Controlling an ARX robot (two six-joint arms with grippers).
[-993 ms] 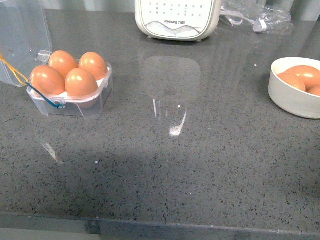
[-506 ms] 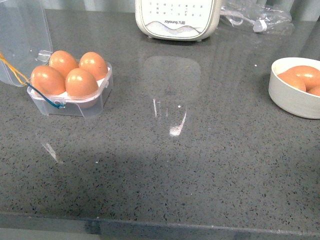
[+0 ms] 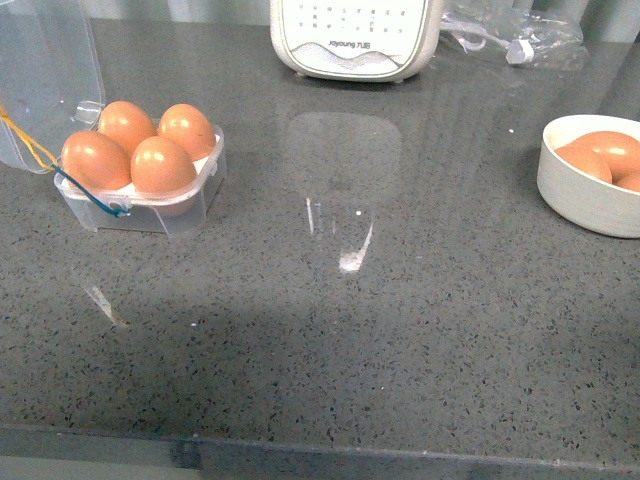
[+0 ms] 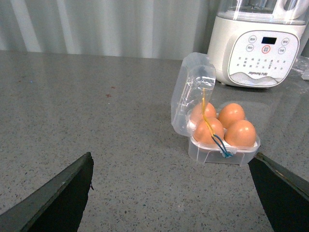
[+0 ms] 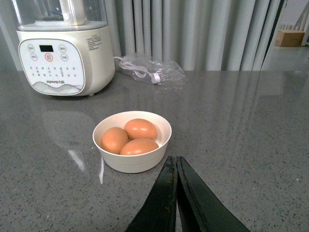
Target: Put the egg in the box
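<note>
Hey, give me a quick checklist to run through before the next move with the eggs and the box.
1. The lid of the box is open: ok.
2. Free slot in the box: not ok, four eggs fill it.
3. The bowl holds spare eggs: ok, three.
4. The left pincer is open and empty: ok.
5. The right pincer is ready to grasp: not ok, shut.

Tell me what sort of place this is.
Most likely a kitchen: a speckled grey stone counter, a white blender-type appliance with a button panel at the back, and brown eggs in a clear box and a white bowl.
</note>
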